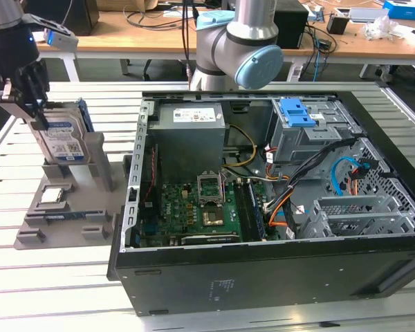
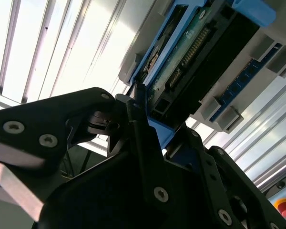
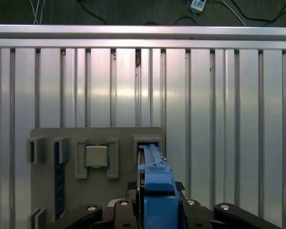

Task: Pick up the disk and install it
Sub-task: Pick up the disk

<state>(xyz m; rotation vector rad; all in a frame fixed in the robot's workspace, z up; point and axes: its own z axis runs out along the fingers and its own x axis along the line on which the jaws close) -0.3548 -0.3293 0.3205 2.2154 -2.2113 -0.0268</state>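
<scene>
The disk (image 1: 63, 138) is a silver drive with a blue-and-white label in a blue bracket. It stands on edge in a slot of the grey holder (image 1: 62, 228) at the exterior view's left. My gripper (image 1: 29, 104) reaches down on its upper edge from above, one black finger on each side. In the first wrist view the blue bracket of the disk (image 3: 155, 183) sits tight between the fingers of the gripper (image 3: 155, 210). The second wrist view shows the disk's underside (image 2: 190, 57) with its circuit board, the gripper (image 2: 164, 131) clamped on the bracket's edge.
A small square silver chip (image 3: 96, 156) and a memory stick (image 3: 59, 181) lie in other holder slots. The open computer case (image 1: 263, 270) lies at the exterior view's right. It holds a grey cage topped by a blue piece (image 1: 297, 111). The arm's base (image 1: 235, 41) stands behind it.
</scene>
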